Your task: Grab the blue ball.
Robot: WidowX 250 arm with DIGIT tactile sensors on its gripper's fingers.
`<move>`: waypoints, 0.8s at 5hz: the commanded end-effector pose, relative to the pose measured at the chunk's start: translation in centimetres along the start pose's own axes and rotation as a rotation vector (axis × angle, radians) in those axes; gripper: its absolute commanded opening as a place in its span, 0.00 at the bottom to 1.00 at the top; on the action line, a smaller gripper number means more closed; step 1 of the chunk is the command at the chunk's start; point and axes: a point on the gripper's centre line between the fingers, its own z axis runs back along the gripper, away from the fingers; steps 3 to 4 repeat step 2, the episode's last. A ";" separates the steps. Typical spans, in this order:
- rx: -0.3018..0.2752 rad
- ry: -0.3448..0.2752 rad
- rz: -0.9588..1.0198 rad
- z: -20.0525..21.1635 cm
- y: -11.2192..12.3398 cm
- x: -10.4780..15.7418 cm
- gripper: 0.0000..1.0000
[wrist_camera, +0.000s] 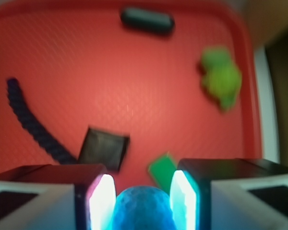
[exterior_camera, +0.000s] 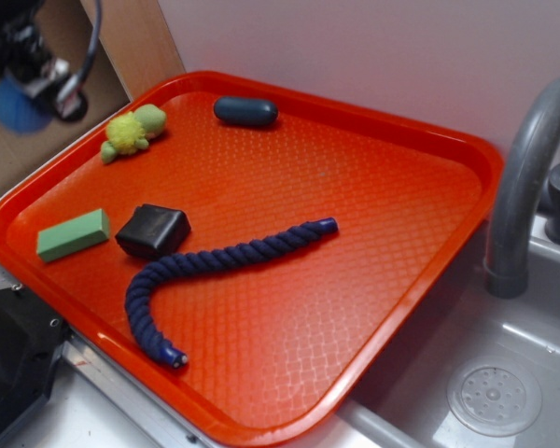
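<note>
We are holding the ball [wrist_camera: 143,208] tight between the gripper [wrist_camera: 143,201] fingers [wrist_camera: 102,199], high above the tray [exterior_camera: 261,93]; the block [exterior_camera: 153,231] is lying beside the rope [exterior_camera: 215,266].

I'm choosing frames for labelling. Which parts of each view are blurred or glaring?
Exterior view: the hand with the light-blue knitted ball at top left is motion-smeared; the red plastic tray is sharp. Wrist view: everything is soft, and the finger pads glare white beside the ball.
</note>
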 end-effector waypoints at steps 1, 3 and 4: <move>-0.083 -0.032 -0.055 2.9 1.2 5.5 0.00; -0.070 -0.022 -0.042 2.4 0.8 5.6 0.00; -0.070 -0.022 -0.042 2.4 0.8 5.6 0.00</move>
